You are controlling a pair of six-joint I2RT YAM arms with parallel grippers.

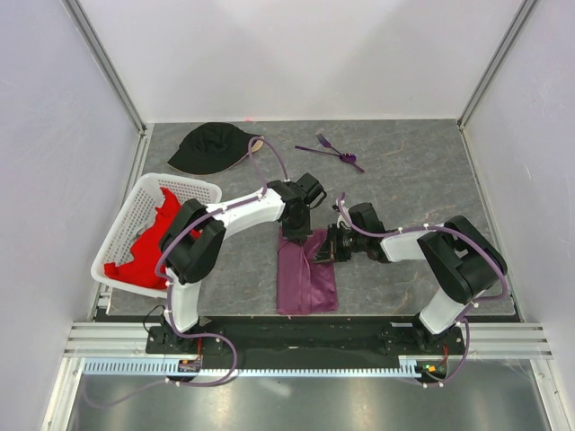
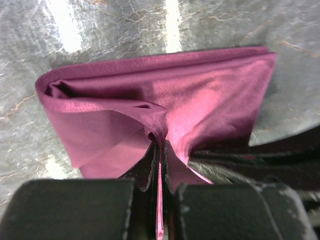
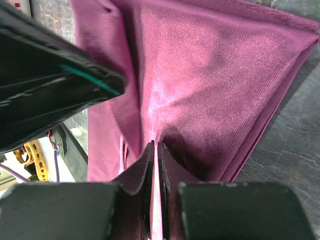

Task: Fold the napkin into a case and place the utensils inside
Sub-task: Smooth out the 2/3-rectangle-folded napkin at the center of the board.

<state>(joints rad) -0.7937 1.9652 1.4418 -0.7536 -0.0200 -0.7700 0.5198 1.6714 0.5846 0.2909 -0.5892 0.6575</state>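
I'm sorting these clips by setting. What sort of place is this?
Probably a lab test cell: plain white panel walls in aluminium framing, a grey stone-patterned tabletop, and robot arms bolted to a black rail.

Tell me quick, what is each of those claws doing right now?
Left gripper: closed, pinching the napkin.
Right gripper: closed, pinching the same napkin.
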